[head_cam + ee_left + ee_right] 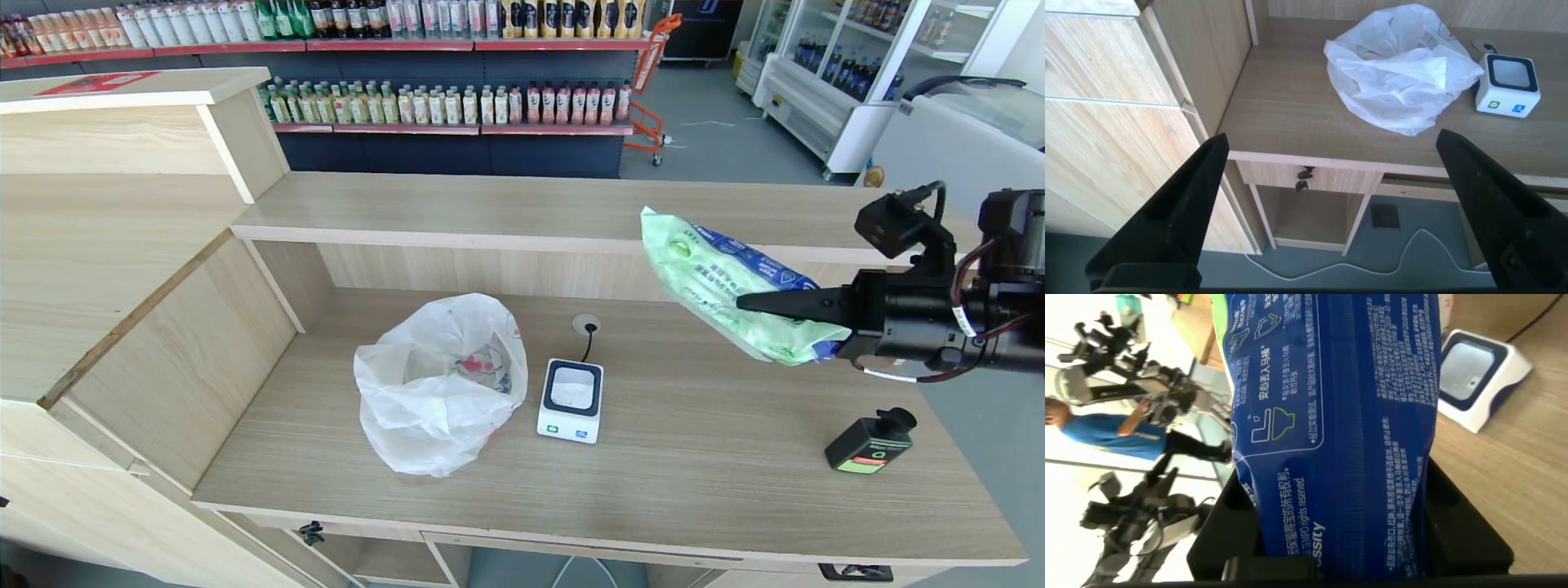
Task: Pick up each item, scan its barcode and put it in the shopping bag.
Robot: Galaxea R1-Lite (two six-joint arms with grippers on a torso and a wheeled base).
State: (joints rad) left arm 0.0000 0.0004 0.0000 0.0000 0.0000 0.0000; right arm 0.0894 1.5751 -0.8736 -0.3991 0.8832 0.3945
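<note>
Blue-and-green packet (1331, 416) sits right up against the right wrist camera, clamped between the two black fingers of the right pincer (1343, 531). This view gives the blue printed face, with the white scanner (1474, 376) on the desk (1535, 457) beyond it. Head view gives the other side: the packet (727, 286) is mostly pale green there, tilted, held in the air over the right part of the desk (694, 474) by the right pincer (755, 309). One finger lies across the top of it; the packet hides the other finger.

Left wrist view: left pincer (1331, 143) is spread wide with nothing in it, out past the desk's front edge on the bag side. It also shows a drawer with a key (1304, 175) under the desk (1282, 106).

White shopping bag (441, 384) stands open on the left-middle of the desk, and the scanner (571, 398) is just beside it on the right. So the scanner stands between bag and packet, and the packet is well apart from the bag. The left wrist view has the same pair, bag (1396, 69) and scanner (1508, 82). Something with red print shows inside the bag; cannot tell what. Scanner cable runs back to a round grommet (585, 325). A black bottle (869, 445) lies near the front right corner, below the right arm.

Count: one packet, one bag, one scanner, one black bottle, two pincers. Behind the desk are drink shelves (449, 102) and a glass-door fridge (833, 73).
</note>
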